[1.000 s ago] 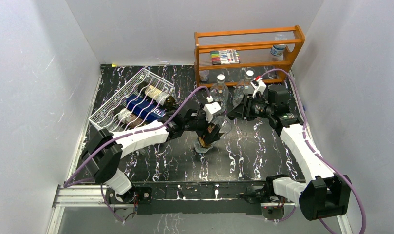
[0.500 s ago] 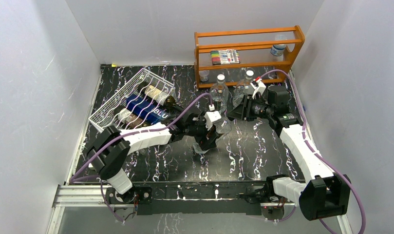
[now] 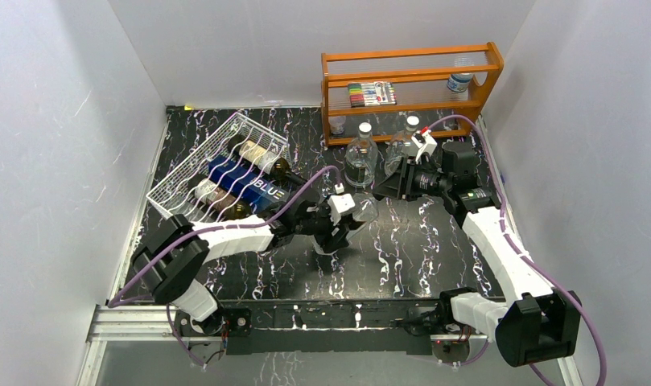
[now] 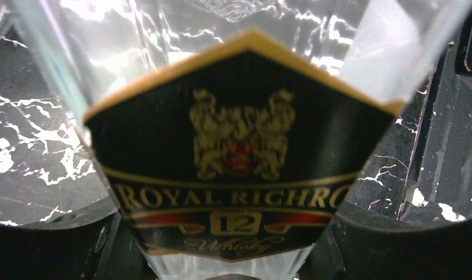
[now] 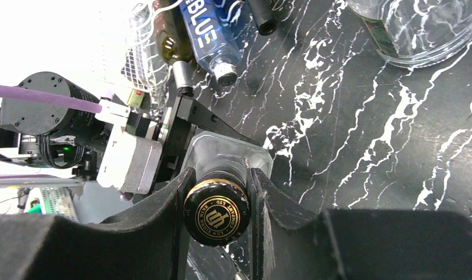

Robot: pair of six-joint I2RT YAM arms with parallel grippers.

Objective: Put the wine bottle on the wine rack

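Black marbled tabletop [image 3: 418, 249]: right gripper [image 5: 219, 189] clamps the neck of a clear glass bottle [image 4: 239, 146]; left gripper [image 3: 344, 221] straddles its body, grip unclear; white wire rack [image 3: 217, 157] at ten o'clock.

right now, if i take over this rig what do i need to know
Right gripper: shut on the bottle at its neck.
Left gripper: jaws around the bottle's body; firm grip unclear.
Bottle is between the two grippers, right of the rack, which already holds other bottles.
Done: bottle gripped.
Left: carry it to the rack and lay it in.
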